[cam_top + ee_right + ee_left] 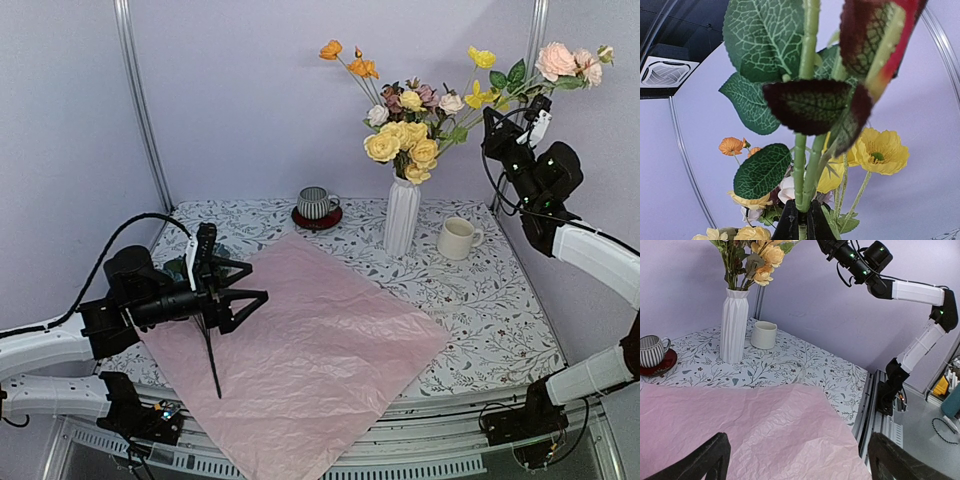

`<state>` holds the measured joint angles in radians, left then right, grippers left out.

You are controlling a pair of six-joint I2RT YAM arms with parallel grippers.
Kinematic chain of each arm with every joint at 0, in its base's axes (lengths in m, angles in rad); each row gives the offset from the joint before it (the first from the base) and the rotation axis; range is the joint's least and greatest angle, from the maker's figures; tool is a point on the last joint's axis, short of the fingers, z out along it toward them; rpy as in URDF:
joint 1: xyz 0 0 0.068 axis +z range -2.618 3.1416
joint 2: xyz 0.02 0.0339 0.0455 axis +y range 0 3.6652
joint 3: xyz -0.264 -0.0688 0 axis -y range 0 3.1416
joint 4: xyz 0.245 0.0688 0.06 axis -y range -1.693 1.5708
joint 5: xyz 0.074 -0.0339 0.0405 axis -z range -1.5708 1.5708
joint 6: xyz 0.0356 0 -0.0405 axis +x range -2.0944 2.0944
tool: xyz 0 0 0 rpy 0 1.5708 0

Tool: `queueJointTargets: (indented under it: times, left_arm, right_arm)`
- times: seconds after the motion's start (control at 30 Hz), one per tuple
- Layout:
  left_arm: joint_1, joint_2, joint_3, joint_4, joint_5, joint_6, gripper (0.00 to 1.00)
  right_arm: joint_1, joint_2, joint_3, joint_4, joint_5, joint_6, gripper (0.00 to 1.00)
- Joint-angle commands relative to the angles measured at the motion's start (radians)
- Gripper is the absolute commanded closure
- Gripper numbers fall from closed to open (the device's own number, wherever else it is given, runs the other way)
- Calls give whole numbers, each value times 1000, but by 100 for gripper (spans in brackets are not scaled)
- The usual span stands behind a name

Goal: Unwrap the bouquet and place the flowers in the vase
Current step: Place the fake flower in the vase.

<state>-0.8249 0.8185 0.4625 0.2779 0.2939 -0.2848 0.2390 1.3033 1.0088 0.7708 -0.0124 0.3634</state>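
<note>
1. Black fingers [710, 460] of the left gripper [800, 467] fill the bottom corners of its wrist view. They are spread fully wide, with nothing between them.
2. Under that gap lies the paper [310, 350], a crinkled pink sheet. It is spread flat and set diamond-wise over the near and middle part of the table [490, 290]. In the top view the left gripper hangs over the sheet's left corner.
3. Raised high at the far right, the right gripper [801, 227] is pinched tight on a green stem [801, 165]. The stem comes up out of the fingertips, with veined green leaves and two reddish-brown ones close to the lens.
4. In the top view this stem carries pink roses [565, 62] up and to the right of the gripper. It leans down and left towards the other blooms. I cannot tell whether its lower end sits in the vase.
5. The vase [402, 215], white and ribbed, stands upright on the far right part of the table, well to the right of the paper's far corner.
6. Flowers [405, 145] already fill it: yellow roses low at the front, pale and mauve blooms behind them, and orange poppies [345, 55] on thin stems to the upper left.
7. A cream mug [458, 238] stands just right of the vase.
8. A striped cup [318, 203] sits on a dark red saucer [300, 220] to the vase's left, well apart from it.
</note>
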Motion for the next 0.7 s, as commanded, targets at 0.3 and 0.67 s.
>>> queueJointTargets:
  times: [0.3,0.67]
  left_arm:
    - [-7,12,16,6,3,-5,2]
    - [-7,18,22,6,5,-9,2]
  right_arm:
    - [-4,55,46,-23,-68,-117,98]
    - [-4,156,131,-105,-180,-120,98]
